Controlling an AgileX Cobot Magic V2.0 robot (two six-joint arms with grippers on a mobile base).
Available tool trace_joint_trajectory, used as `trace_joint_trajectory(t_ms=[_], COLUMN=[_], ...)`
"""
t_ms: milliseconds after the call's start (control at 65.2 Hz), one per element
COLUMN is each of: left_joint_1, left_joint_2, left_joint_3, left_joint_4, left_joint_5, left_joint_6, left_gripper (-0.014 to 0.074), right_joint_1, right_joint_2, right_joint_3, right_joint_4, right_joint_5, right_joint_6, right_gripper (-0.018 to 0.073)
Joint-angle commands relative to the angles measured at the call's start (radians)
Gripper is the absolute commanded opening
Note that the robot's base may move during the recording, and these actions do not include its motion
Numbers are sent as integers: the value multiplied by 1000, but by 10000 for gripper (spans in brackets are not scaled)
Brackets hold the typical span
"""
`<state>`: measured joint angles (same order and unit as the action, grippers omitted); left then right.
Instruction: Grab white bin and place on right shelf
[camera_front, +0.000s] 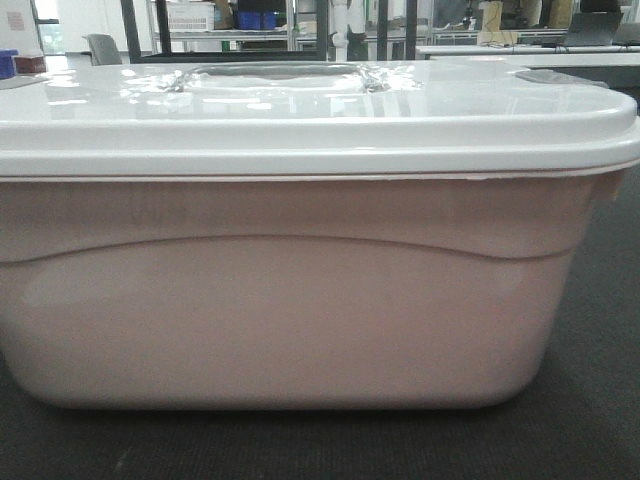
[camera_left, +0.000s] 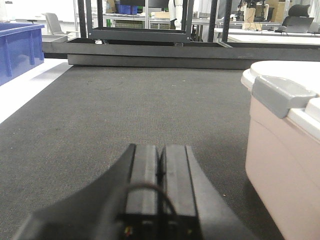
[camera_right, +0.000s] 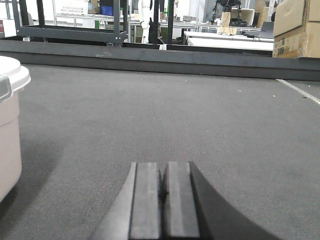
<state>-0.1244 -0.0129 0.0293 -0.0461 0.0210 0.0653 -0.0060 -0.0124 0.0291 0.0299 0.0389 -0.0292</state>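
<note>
The white bin (camera_front: 290, 310), a pinkish translucent tub with a glossy white lid, fills the front view and stands on dark carpet. Its left end with a grey latch shows at the right of the left wrist view (camera_left: 285, 150). Its right end shows at the left edge of the right wrist view (camera_right: 9, 125). My left gripper (camera_left: 160, 150) is shut and empty, low over the carpet to the left of the bin. My right gripper (camera_right: 162, 167) is shut and empty, low over the carpet to the right of the bin. The right shelf is not in view.
A low black frame (camera_left: 150, 50) runs across the far edge of the carpet. A blue bin (camera_left: 17, 50) stands on a white surface at the far left. Cardboard boxes (camera_right: 297, 27) stand at the far right. Tables and racks fill the background.
</note>
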Motion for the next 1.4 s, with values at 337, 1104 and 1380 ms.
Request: trace_joint_trajectory(t_ms=[337, 1104, 1380], left_joint_1=[-2, -2, -2], left_joint_2=[-9, -4, 27], left_joint_3=[0, -140, -410], left_joint_4=[1, 1, 9], left_joint_5=[-84, 8, 305], left_joint_6=[-3, -3, -3], left_gripper=[-118, -118, -118], right_joint_1=[-5, -5, -5], right_joint_2=[-17, -16, 141], right_joint_3=[-1, -184, -506], right_joint_4=[-10, -2, -2], right_joint_5=[-88, 167, 320], right_joint_6=[-8, -8, -8], right_gripper=[55, 55, 55])
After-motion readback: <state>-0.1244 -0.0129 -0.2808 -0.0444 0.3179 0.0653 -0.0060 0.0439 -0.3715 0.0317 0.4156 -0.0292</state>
